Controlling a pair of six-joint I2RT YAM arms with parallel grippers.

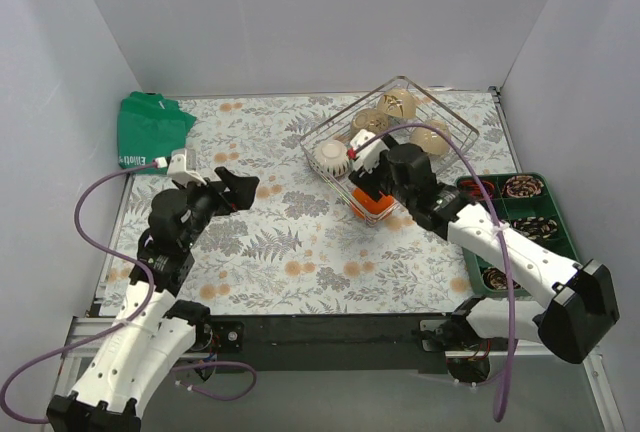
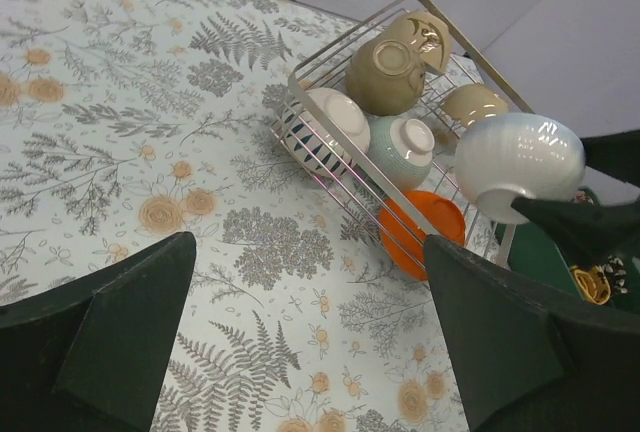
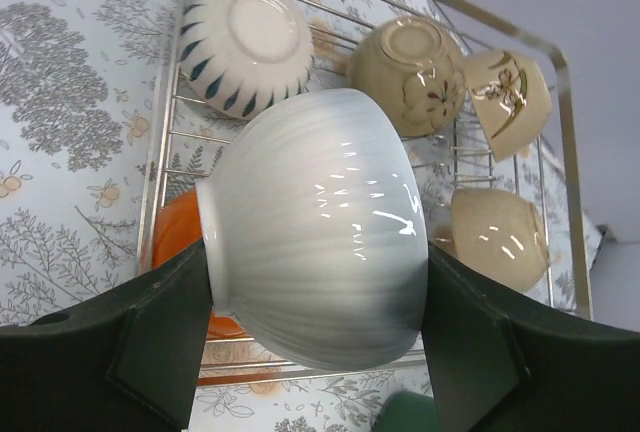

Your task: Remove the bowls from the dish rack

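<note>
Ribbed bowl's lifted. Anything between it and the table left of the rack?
Only the dish rack and its bowls below the ribbed white bowl; the table beyond shows nothing until the open left gripper farther left.

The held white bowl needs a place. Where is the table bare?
Free: the floral table between the dish rack and the left gripper, toward the near edge. Crowded: the rack below the white bowl, the compartment tray on its right, the green cloth at far left.

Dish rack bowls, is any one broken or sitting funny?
Nothing looks broken. The orange bowl stands tipped on edge at the dish rack's near corner. The right gripper holds a ribbed white bowl above the rack.
</note>
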